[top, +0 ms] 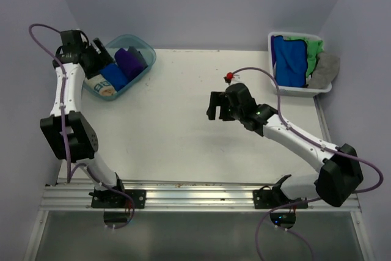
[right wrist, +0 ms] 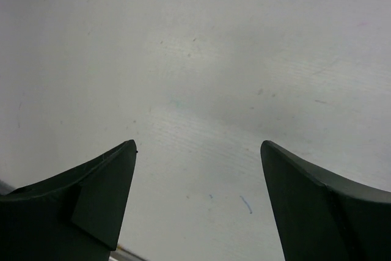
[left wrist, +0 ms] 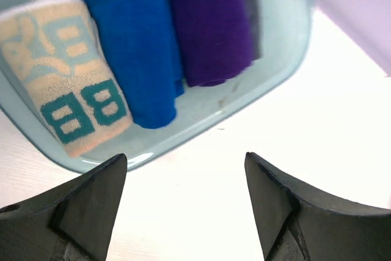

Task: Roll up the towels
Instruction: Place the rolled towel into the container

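Note:
Four rolled towels lie side by side in the translucent teal tub [left wrist: 287, 59]: a cream one with teal lettering [left wrist: 61, 77], a royal blue one [left wrist: 131, 47], a purple one [left wrist: 211, 22] and a dark grey one. In the top view they show as the grey roll, the purple roll [top: 130, 60], the blue roll [top: 114, 76] and the cream roll [top: 101, 85]. My left gripper [left wrist: 186, 160] is open and empty, beside the tub's rim; from above the left gripper [top: 98, 62] sits at the tub's left side. My right gripper [top: 215, 107] hovers over mid-table, open, with only bare table between its fingers [right wrist: 104, 194].
A white basket [top: 295, 93] stands at the back right corner, holding loose blue [top: 287, 59], green [top: 313, 53] and grey [top: 327, 68] towels. The teal tub [top: 143, 50] sits at the back left. Purple walls close in the table on three sides.

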